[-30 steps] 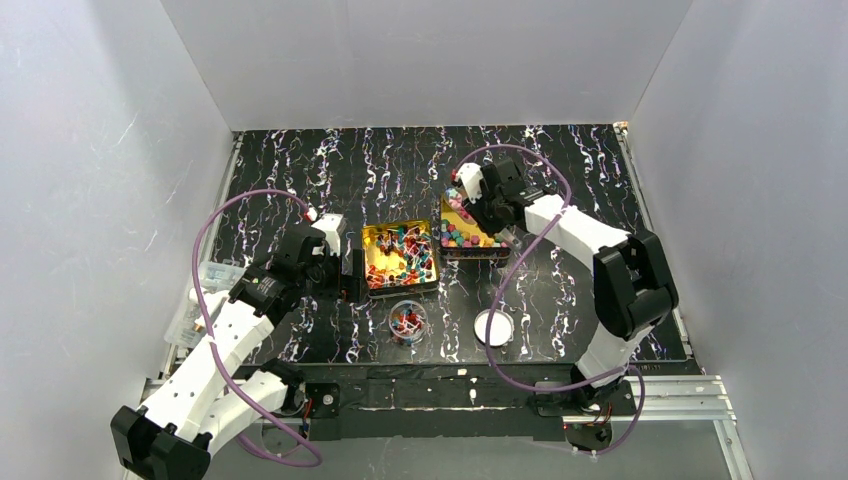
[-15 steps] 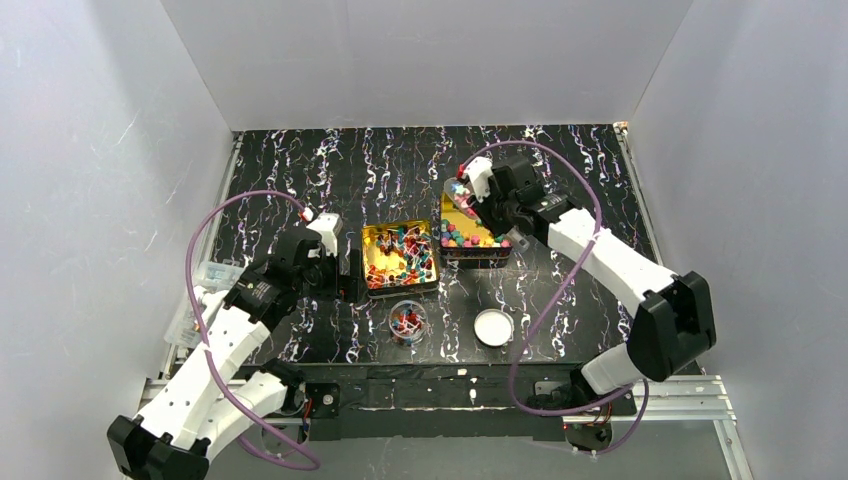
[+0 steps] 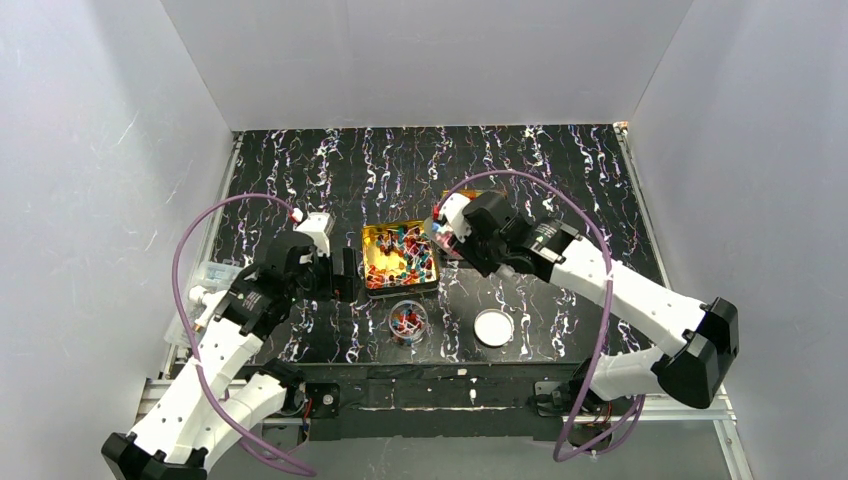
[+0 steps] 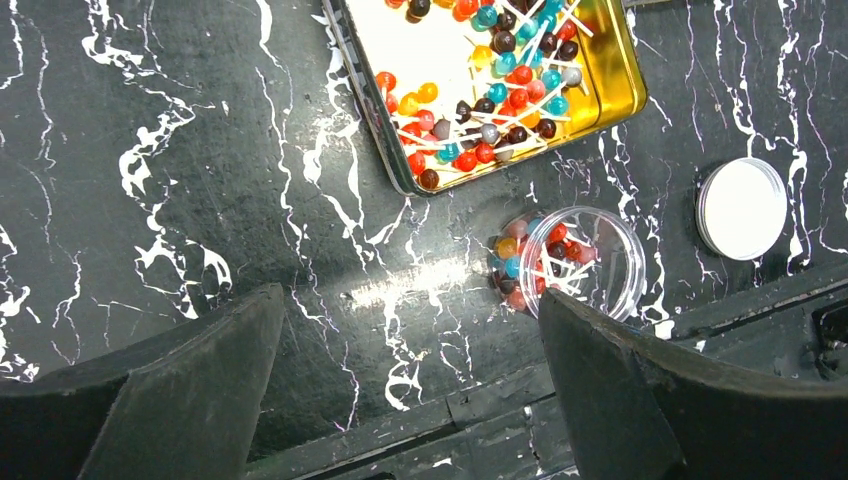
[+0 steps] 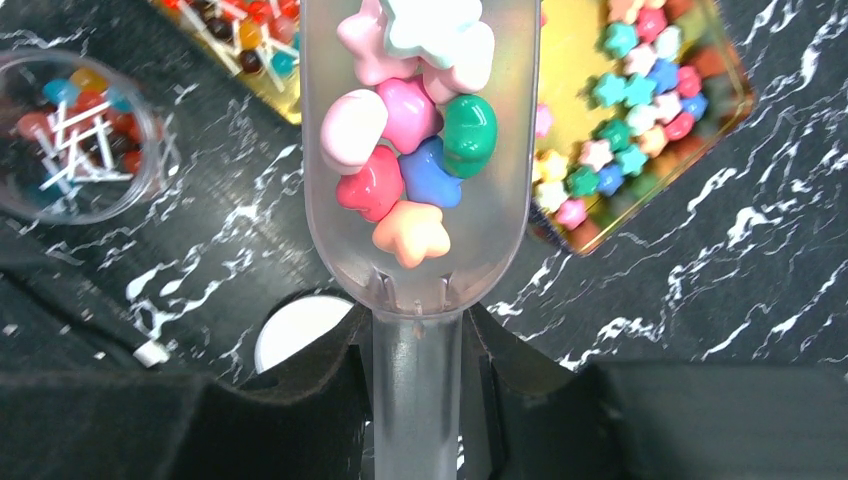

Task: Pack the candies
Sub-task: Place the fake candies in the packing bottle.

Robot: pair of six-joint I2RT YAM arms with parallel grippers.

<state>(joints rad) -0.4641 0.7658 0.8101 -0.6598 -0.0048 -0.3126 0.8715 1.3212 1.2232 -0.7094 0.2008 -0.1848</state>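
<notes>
My right gripper was clenched on the handle of a clear plastic scoop, one finger on each side of it. The star-shaped candies in pink, red, blue, green, peach and white lay piled in the bowl of the scoop, just ahead of the fingers. The scoop hung above the black marble-patterned table, between two tins. To its right was the square gold tin with more star candies in it. To its left was the other square gold tin, full of small round lollipops on white sticks.

A small round clear jar with some lollipops inside stood near the second tin, on its near side. A round white lid lay flat beside it. My left gripper hung over the bare table left of the jar, with the jaws wide apart and nothing between them.
</notes>
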